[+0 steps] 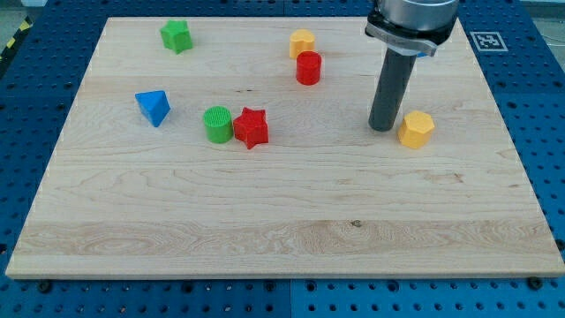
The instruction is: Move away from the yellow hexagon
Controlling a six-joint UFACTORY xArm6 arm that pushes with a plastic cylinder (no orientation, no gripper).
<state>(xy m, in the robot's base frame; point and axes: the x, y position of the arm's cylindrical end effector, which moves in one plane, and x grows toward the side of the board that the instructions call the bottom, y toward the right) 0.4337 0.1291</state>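
The yellow hexagon (417, 129) lies on the wooden board (282, 221) at the view's right. My tip (382, 128) stands just to its left, very close to it, perhaps touching. The dark rod rises from there to the arm at the view's top right.
A second yellow block (302, 42) and a red cylinder (308, 68) sit at top centre. A green cylinder (217, 124) touches a red star (252, 128) left of centre. A blue triangle (154, 107) and a green star (177, 36) lie at the left.
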